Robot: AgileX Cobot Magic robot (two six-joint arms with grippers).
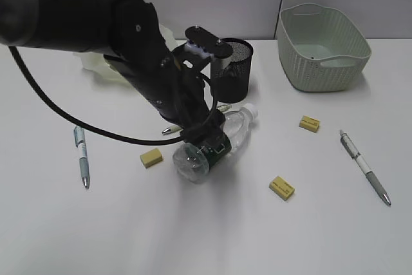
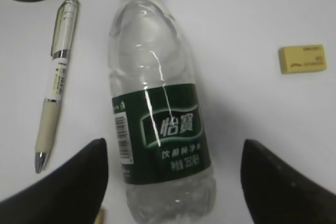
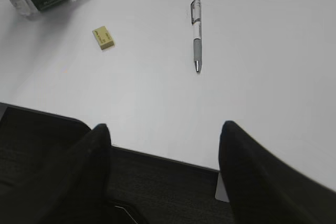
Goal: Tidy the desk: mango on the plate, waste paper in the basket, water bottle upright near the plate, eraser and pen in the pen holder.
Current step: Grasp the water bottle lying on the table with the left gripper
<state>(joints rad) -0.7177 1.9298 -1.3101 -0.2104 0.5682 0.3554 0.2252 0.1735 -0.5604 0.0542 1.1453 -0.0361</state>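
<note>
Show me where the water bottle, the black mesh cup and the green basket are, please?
water bottle (image 2: 160,129): left wrist view, on its dark green label.
pen holder (image 1: 233,69): exterior view, on its mesh side.
basket (image 1: 322,62): exterior view, on its woven front wall.

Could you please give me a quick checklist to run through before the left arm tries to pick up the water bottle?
1. Left hand open: ok, both fingers apart.
2. Hand astride the water bottle: ok, one finger on each side, not touching.
3. Bottle upright: not ok, lying on the desk.
4. Cap on: cannot tell, cropped in the wrist view.
5. Nearby pen clear of the fingers: ok, though close to the left one.
6. Right hand out of the way: ok, at the desk edge.
</note>
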